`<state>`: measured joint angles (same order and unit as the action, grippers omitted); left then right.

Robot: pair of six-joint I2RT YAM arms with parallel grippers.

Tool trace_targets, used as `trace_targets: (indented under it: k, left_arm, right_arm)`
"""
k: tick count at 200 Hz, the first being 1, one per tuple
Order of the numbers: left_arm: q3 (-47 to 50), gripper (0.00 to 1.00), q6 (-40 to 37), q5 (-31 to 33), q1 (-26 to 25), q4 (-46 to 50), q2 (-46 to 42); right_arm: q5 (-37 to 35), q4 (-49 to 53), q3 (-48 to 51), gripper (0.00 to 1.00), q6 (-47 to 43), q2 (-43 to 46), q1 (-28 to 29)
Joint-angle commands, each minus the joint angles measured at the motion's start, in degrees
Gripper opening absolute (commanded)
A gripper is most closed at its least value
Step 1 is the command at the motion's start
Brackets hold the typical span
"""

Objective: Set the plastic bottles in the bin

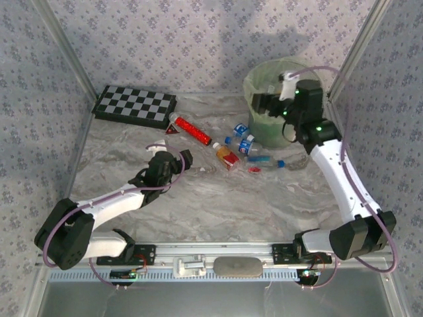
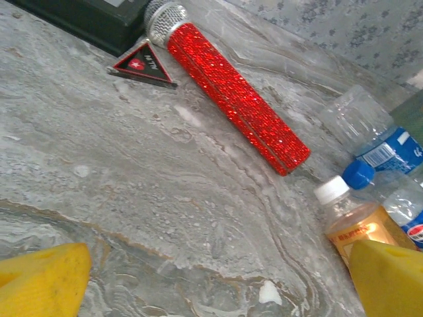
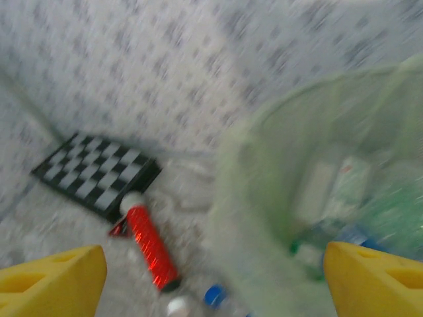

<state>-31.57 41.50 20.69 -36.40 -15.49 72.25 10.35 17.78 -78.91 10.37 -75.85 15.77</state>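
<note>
A handful of plastic bottles (image 1: 246,146) lie loose on the counter (image 1: 218,205), just in front of the bin (image 1: 261,132), which stands in the far right corner. More bottles show inside it, blurred. An orange-labelled bottle (image 2: 360,228) with a white cap lies nearest the counter's middle. The right gripper (image 3: 213,277) hangs by the bin's rim, jaws apart and empty. The left gripper (image 2: 215,281) sits low over the middle left, jaws wide apart, nothing between them. A red glittery microphone (image 2: 231,92) lies near the checkerboard (image 1: 135,105) at the far left.
</note>
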Motion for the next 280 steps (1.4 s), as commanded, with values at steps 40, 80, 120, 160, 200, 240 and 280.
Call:
trace_targets:
  k: [40, 80, 120, 160, 200, 240, 280]
  left_arm:
    - [0.82, 1.00, 1.42, 4.75, 2.47, 3.42, -5.35]
    - [1.93, 1.00, 3.43, 5.42, 4.74, 5.78, -7.35]
    - [3.33, 1.00, 5.63, 3.00, 8.77, 7.47, -9.39]
    - [4.98, 1.00, 5.97, 2.29, 11.41, 8.54, -12.49]
    - [6.17, 1.00, 6.01, 1.81, 12.63, 8.41, -13.71]
    - [6.86, 1.00, 6.10, 1.61, 12.95, 8.19, -14.15]
    - [7.40, 1.00, 6.14, 1.93, 13.11, 8.19, -14.86]
  right_arm:
    - [-0.59, 6.29, 8.60, 0.85, -2.81, -2.76, 13.41]
    - [-3.22, 11.83, 5.42, 0.84, -6.05, -11.42, 18.59]
    - [-3.67, 21.51, -3.75, 0.96, -10.94, -23.40, 21.07]
    - [-12.22, 29.70, -12.34, 1.00, -12.39, -33.96, 22.57]
    - [-21.85, 32.24, -16.23, 1.00, -11.51, -40.30, 22.65]
    - [-20.28, 33.70, -19.21, 0.98, -12.87, -45.67, 22.46]
    - [-20.63, 33.05, -19.57, 0.85, -12.96, -47.71, 22.76]
